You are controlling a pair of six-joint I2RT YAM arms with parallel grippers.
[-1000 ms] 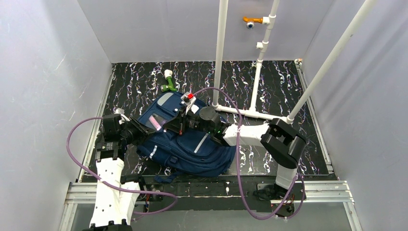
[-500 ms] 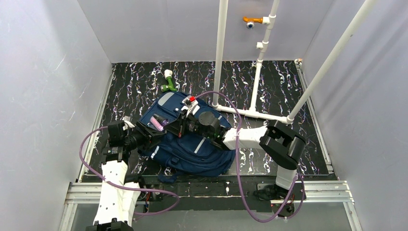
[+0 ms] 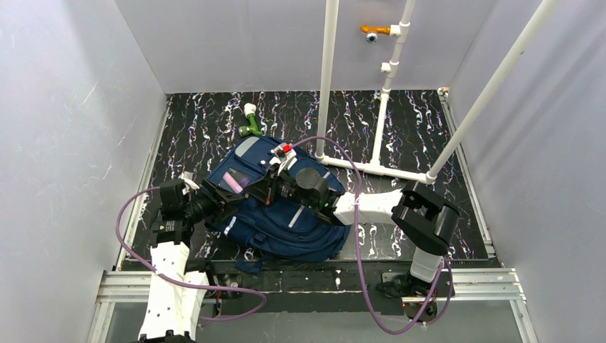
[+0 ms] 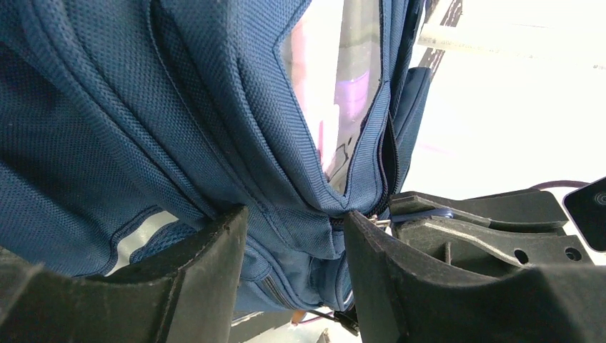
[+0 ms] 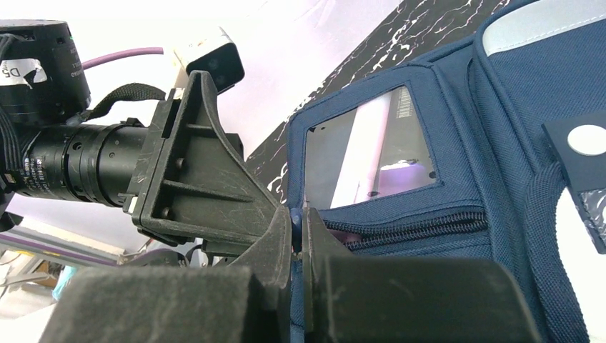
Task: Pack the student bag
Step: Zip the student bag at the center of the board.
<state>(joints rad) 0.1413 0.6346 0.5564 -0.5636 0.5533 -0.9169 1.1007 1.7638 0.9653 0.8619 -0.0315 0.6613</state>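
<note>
— Lying front upward, the student bag (image 3: 286, 221) is found on the left half of the worktop (image 3: 414, 128), close to the near edge. Its long axis is set slantwise, from the near edge toward the far left corner.

— And how are the jaws placed against it?

— A fold of the navy fabric below the clear window (image 5: 371, 146) is clamped by the left gripper (image 4: 293, 221), on the bag's left flank. The right gripper (image 5: 296, 214), just beside it, is pressed almost together on a small blue tab (image 5: 295, 212). This is taken to be the front pocket's zip pull, though that cannot be told for sure.

— Which way is the zip laid from that tab?

— In the right wrist view the zipper (image 5: 407, 225) is seen running off to the right of the jaws, just under the window. A draw along that line is judged to be what is called for, with the fabric braced by the left arm.

— And the bag's look?

— A coarse navy weave with grey stripes is shown, and a pale pink thing (image 3: 233, 179) is seen behind the window.
</note>
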